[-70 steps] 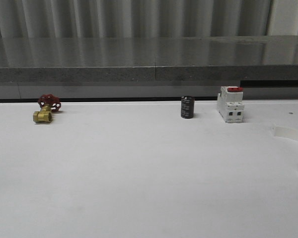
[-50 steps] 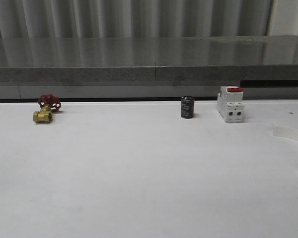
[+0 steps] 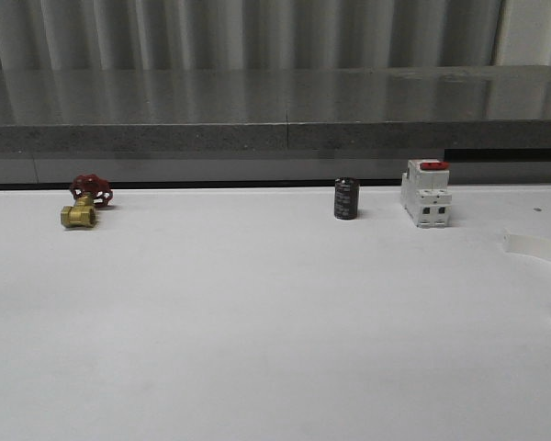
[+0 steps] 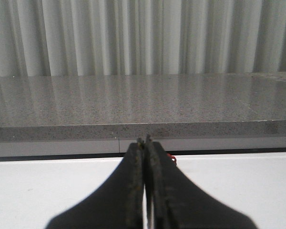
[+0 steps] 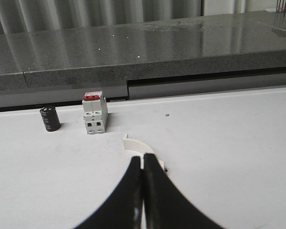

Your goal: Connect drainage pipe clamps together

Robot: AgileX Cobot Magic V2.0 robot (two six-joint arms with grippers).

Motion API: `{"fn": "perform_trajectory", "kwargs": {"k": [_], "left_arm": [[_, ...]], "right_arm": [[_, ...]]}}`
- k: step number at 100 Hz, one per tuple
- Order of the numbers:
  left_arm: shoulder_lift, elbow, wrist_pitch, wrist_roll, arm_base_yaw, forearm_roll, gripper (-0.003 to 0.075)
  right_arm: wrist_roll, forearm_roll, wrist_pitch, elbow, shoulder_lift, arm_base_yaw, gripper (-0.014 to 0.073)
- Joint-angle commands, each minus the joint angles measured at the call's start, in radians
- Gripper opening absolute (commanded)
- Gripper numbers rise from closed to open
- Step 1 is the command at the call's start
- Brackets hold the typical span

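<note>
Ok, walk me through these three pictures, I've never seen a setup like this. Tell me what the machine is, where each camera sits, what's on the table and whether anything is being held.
This is a two-armed robot at a white table. The wide picture looks forward over the table. The other two come from cameras on each wrist, so the dark wedge at the bottom is that arm's own pincer: the left gripper and the right gripper. Both are closed with nothing between the fingers.

On the table, along the far edge: a brass valve with a red handwheel, a black cylinder and a white block with a red top. At the right edge lies a white drainage pipe clamp, a curved half-ring, also visible just past the right gripper. Nothing is held yet.
</note>
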Motion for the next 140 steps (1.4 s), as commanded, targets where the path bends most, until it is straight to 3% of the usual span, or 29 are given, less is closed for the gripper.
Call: {"fn": "perform_trajectory", "kwargs": {"k": [1,15,24,58,67,85,94,115,140], "left_arm": [[0.11,-0.161,0.096,-0.005,0.004,-0.012,-0.002],[0.269,-0.36,0.366,-0.005,0.004,-0.012,-0.002],[0.349,-0.438,0.473,-0.005,0.004,-0.012,-0.002],[0.51,-0.485,0.569,-0.005,0.004,-0.012,-0.0007],[0.524,-0.485,0.584,-0.005,0.001,-0.014,0.0099],[0.527,-0.479,0.614,-0.005,0.001,-0.014,0.0509],[0.527,-0.475,0.616,-0.005,0.001,-0.022,0.0631],[0.561,-0.481,0.567,-0.012,0.001,-0.005,0.0649],[0.859,-0.586,0.551,-0.033,0.018,0.04,0.0649]], "right_arm": [[-0.005,0.005,-0.082,-0.015,-0.02,-0.007,-0.0069],[-0.005,0.005,-0.082,-0.015,-0.02,-0.007,-0.0069],[-0.005,0.005,-0.082,-0.015,-0.02,-0.007,-0.0069],[-0.005,0.005,-0.082,-0.015,-0.02,-0.007,-0.0069],[-0.005,0.005,-0.082,-0.015,-0.02,-0.007,-0.0069],[-0.005,0.005,-0.082,-0.015,-0.02,-0.007,-0.0069],[-0.005,0.005,-0.082,-0.015,-0.02,-0.007,-0.0069],[-0.005,0.005,-0.082,-0.015,-0.02,-0.007,-0.0069],[-0.005,0.005,-0.082,-0.015,-0.02,-0.007,-0.0069]]}}
